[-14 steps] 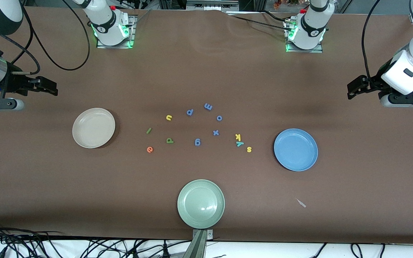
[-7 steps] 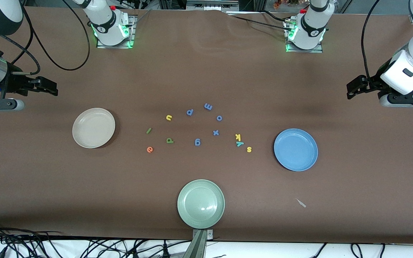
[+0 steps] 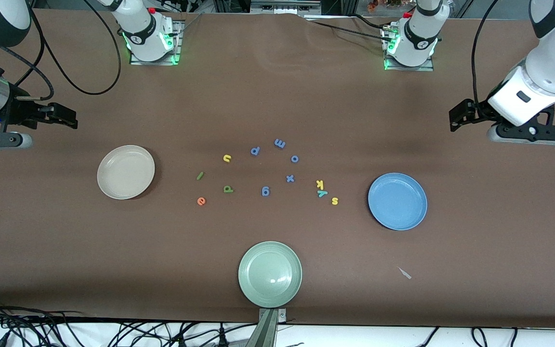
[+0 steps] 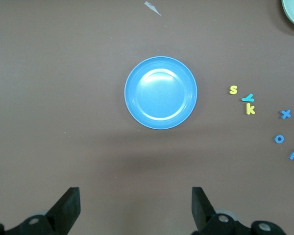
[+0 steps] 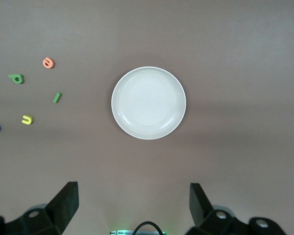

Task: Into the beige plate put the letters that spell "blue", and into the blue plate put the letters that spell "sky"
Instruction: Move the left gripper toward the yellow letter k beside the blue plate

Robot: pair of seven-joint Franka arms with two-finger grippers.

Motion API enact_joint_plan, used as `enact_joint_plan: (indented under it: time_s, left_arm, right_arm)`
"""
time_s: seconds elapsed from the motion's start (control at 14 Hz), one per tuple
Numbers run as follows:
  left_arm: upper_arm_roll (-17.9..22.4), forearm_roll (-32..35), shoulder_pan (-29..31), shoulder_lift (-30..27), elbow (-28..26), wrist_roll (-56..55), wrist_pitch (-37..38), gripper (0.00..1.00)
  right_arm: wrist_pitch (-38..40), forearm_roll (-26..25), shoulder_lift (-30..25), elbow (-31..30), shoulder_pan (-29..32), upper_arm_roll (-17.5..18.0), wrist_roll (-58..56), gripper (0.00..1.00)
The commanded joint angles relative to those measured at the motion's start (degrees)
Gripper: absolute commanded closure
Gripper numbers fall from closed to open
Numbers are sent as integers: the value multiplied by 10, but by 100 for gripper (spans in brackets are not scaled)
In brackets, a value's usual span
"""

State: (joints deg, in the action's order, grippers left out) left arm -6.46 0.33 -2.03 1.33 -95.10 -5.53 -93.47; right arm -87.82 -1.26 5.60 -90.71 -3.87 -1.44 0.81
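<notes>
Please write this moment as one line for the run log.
phase: start, no letter moved | round beige plate: empty | round blue plate: empty | left gripper: jaws open, above table | right gripper: jaws open, waits

Table (image 3: pixel 451 289): brown covering, matt, cloth- or paper-like, faint creases near the bases.
Blue plate (image 3: pixel 397 201): smooth, soft sheen, looks plastic.
Beige plate (image 3: pixel 125 172): smooth, near matt.
Green plate (image 3: pixel 270 274) at 6 o'clock: glossiest, bright glint inside.
Letters, e.g. orange e (image 3: pixel 201 201), yellow s (image 3: pixel 335 201): matt, foam-like.
Arm shells: glossy white plastic.
Fingers (image 4: pixel 68 205): matt black.
</notes>
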Motion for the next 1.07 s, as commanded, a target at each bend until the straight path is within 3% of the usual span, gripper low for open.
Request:
enact_joint_plan:
  time_s: [0.0, 0.29, 0.57, 0.79, 1.0]
  left_arm:
    - [-1, -8, 4, -4, -4, -2, 7, 0]
    - [-3, -8, 3, -3, -4, -4, 8, 0]
    - [-21, -14, -1, 44, -2, -4, 4, 0]
    - [-32, -8, -38, 139, 70, -31, 2, 0]
    - [-32, -9, -78, 207, 84, -118, -17, 0]
  right_arm:
    - [0, 9, -3, 4, 2, 1, -7, 0]
    - [0, 10, -3, 4, 2, 1, -7, 0]
    - [0, 10, -3, 4, 2, 1, -7, 0]
    - [0, 10, -3, 4, 2, 1, -7, 0]
    - [0, 10, -3, 4, 2, 1, -6, 0]
